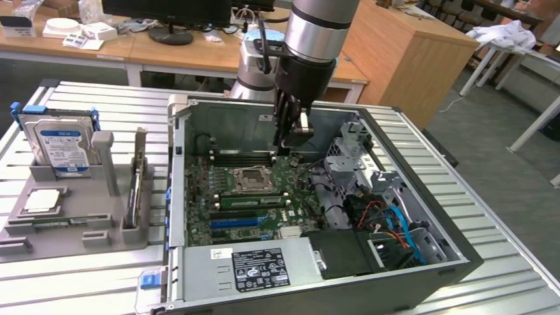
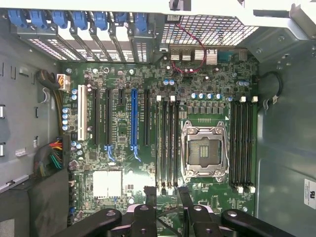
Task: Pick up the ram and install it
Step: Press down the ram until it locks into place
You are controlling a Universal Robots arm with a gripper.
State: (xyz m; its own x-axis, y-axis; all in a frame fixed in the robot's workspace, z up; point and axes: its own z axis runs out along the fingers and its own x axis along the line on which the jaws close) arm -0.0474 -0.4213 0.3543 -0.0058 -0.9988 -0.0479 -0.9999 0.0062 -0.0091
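Wrist view: we note the gripper (image 2: 167, 192) open and empty, memory slots (image 2: 167, 143) just beyond its fingertips, CPU socket (image 2: 204, 150) beside them.

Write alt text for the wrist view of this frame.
The black two-fingered gripper, jaws open and empty, hangs over the green motherboard inside a grey metal computer case, above one end of the dark memory slots beside the open silver CPU socket. A long blue expansion slot runs parallel.

Bright, even light, soft shadows
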